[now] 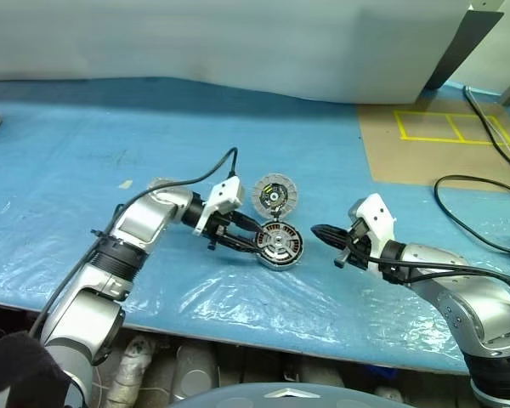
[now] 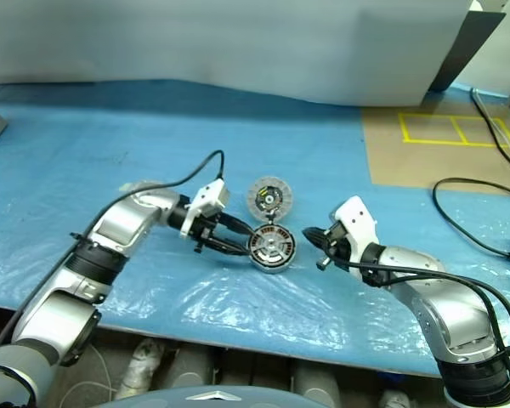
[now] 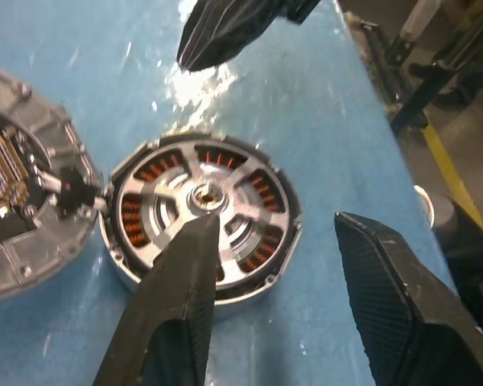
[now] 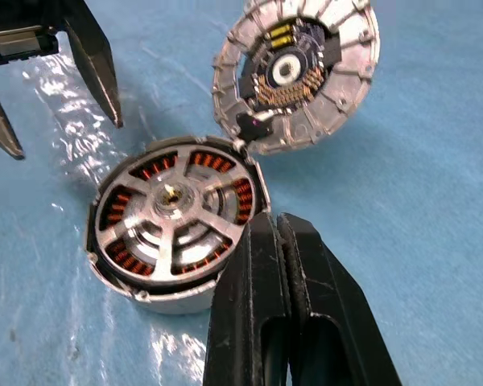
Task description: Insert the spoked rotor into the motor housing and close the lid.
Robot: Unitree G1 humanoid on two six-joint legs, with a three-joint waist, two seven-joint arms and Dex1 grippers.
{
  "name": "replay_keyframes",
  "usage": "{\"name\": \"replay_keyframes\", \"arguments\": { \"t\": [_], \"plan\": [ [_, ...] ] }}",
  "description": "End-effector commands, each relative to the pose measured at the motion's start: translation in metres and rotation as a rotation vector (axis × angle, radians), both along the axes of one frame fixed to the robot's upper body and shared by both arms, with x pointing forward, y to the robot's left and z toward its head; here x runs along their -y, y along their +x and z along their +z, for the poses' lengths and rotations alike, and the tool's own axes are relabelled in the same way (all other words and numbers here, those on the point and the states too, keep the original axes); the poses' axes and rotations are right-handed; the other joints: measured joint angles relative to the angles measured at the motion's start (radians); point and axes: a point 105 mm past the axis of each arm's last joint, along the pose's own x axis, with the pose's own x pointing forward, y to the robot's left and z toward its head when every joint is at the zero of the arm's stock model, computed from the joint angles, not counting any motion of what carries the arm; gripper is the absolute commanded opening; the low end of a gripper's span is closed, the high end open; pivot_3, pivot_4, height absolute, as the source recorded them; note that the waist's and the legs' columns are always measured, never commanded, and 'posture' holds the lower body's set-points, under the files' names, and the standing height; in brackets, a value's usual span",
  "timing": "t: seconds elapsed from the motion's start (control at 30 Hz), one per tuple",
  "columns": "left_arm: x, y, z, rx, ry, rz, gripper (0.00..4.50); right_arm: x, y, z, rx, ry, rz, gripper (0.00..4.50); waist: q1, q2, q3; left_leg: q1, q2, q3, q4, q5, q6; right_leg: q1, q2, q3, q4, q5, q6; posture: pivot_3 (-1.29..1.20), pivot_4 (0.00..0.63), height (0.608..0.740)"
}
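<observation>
The motor housing (image 1: 280, 246) stands on the blue sheet, its copper windings showing between the spokes of the spoked rotor (image 3: 201, 197), which sits inside it. The lid (image 1: 274, 195) lies open just behind it, joined at the housing's edge, with its inner face up. My left gripper (image 1: 253, 242) is open at the housing's left side; one fingertip is over the rotor's hub and the other is off the rim. It holds nothing. To the right of the housing, my right gripper (image 1: 316, 231) is shut and empty, pointing at it with a small gap between.
The table is covered in a blue plastic sheet (image 1: 110, 153). A brown board with yellow tape squares (image 1: 450, 127) lies at the back right. A black cable (image 1: 459, 217) loops beside my right arm. The table's front edge runs close below both arms.
</observation>
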Motion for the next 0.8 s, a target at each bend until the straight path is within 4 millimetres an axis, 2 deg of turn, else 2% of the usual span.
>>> {"name": "replay_keyframes", "arguments": {
  "t": [0.03,0.13,0.33,0.43,0.5,0.57,0.67,0.8],
  "plan": [
    [-0.012,-0.004,0.008,0.018,-0.051,0.026,2.37,-0.016,-0.006,0.023,0.07,0.028,0.116,0.0,-0.002,0.0,0.0,0.0,0.0,0.0,0.0,0.0,0.0,0.0,0.0,0.0,0.0,0.0,0.0,0.0,0.15,0.74],
    [-0.011,0.004,0.009,0.043,-0.136,0.126,2.37,-0.03,0.001,0.018,0.056,0.022,0.183,0.0,-0.001,0.0,0.0,0.0,0.0,0.0,0.0,0.0,0.0,0.0,0.0,0.0,0.0,0.0,0.0,0.0,0.15,0.74],
    [-0.008,0.046,0.011,0.107,-0.278,0.445,2.37,-0.051,0.024,-0.008,-0.015,0.026,0.247,0.0,-0.001,0.0,0.0,-0.003,0.0,-0.003,0.007,0.0,0.0,0.001,0.0,-0.002,0.003,0.0,0.0,0.0,0.15,0.74],
    [-0.011,0.051,0.011,0.058,-0.289,0.494,2.37,-0.051,0.025,-0.041,-0.08,-0.092,0.286,0.0,-0.002,0.0,0.0,-0.004,0.0,-0.003,0.008,0.0,0.0,0.0,0.0,-0.002,0.004,0.0,0.0,0.0,0.15,0.74],
    [-0.018,0.052,0.009,0.042,-0.276,0.513,2.37,-0.043,0.021,-0.062,-0.125,-0.15,0.293,0.0,-0.003,0.0,0.0,-0.004,0.0,-0.003,0.008,0.0,0.0,0.0,0.0,-0.002,0.005,0.0,0.0,0.0,0.15,0.74],
    [-0.024,0.057,0.009,0.026,-0.281,0.55,2.37,-0.037,0.017,-0.072,-0.137,-0.18,0.3,0.0,-0.002,0.0,0.0,-0.002,0.001,-0.004,0.007,0.0,0.0,0.001,0.0,-0.002,0.005,0.0,0.0,0.0,0.15,0.74],
    [-0.029,0.063,0.013,0.0,-0.309,0.594,2.37,-0.038,0.015,-0.067,-0.132,-0.13,0.306,0.0,-0.001,-0.001,0.0,-0.001,0.0,-0.004,0.008,0.0,0.0,0.002,0.0,-0.002,0.005,0.0,0.0,0.0,0.15,0.74],
    [-0.033,0.085,0.035,-0.108,-0.461,0.687,2.37,-0.04,0.013,-0.022,-0.076,0.051,0.306,0.0,0.008,-0.001,0.0,-0.001,0.0,-0.004,0.009,0.0,0.0,0.004,-0.001,-0.002,0.005,0.0,0.0,0.0,0.15,0.74]
  ]
}}
